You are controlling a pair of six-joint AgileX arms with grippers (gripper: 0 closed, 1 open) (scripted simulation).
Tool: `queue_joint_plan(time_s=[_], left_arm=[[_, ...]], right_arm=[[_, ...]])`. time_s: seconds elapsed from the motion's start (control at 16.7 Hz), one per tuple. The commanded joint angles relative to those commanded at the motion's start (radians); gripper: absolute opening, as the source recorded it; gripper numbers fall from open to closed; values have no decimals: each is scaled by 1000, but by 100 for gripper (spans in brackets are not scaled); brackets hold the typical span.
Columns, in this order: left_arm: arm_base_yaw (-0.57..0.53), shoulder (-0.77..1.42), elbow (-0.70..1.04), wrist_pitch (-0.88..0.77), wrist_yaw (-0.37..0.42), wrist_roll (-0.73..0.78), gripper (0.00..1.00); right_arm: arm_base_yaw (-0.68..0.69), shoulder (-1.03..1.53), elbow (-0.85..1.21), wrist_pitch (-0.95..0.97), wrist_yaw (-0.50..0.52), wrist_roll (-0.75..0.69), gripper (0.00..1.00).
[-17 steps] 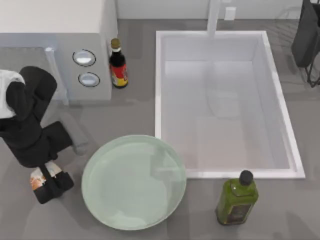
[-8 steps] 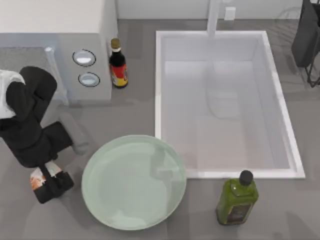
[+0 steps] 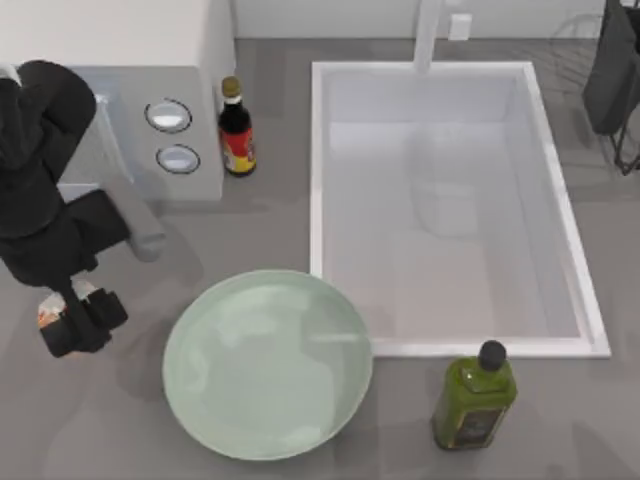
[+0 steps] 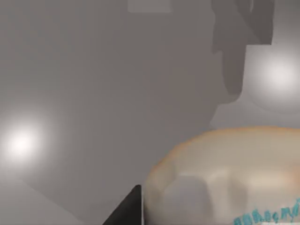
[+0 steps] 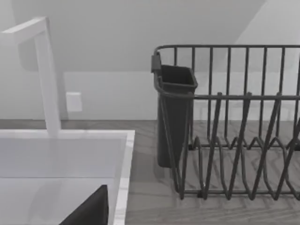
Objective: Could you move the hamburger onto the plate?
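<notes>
The hamburger (image 3: pixel 46 314), a small cream lump with orange patches, is pinched in my left gripper (image 3: pixel 72 322) at the table's left edge, left of the plate and apart from it. In the left wrist view the hamburger (image 4: pixel 225 178) bulges close up beside a dark fingertip (image 4: pixel 129 211). My left gripper is shut on it. The plate (image 3: pixel 268 365), wide and pale mint-green, lies at the front centre with nothing on it. My right arm (image 3: pixel 610 70) stays out of the top view.
A white sink basin (image 3: pixel 450 200) with a faucet (image 3: pixel 428 30) fills the right half. A dark sauce bottle (image 3: pixel 236 130) stands beside a white appliance (image 3: pixel 120 100) at the back left. A green oil bottle (image 3: pixel 475 400) stands right of the plate. A wire dish rack (image 5: pixel 234 140) sits at the far right.
My left arm has drawn back and to the left, carrying the hamburger away from the table's front edge. The plate and the bottles have not moved.
</notes>
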Motion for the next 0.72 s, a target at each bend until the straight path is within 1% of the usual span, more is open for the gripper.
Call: queue_joint_plan(time_s=[0.12, 0.24, 0.54, 0.72], left_arm=[[-2, -33, 49, -79, 0, -1, 0], [-2, -54, 70, -116, 0, -4, 0], [0, -52, 69, -116, 0, -2, 0], [-24, -33, 85, -121, -1, 61, 0]], right_arm=[[0, 0, 0, 0, 0, 0, 100], [0, 0, 0, 0, 0, 0, 100], [0, 0, 0, 0, 0, 0, 100], [0, 0, 0, 0, 0, 0, 100]])
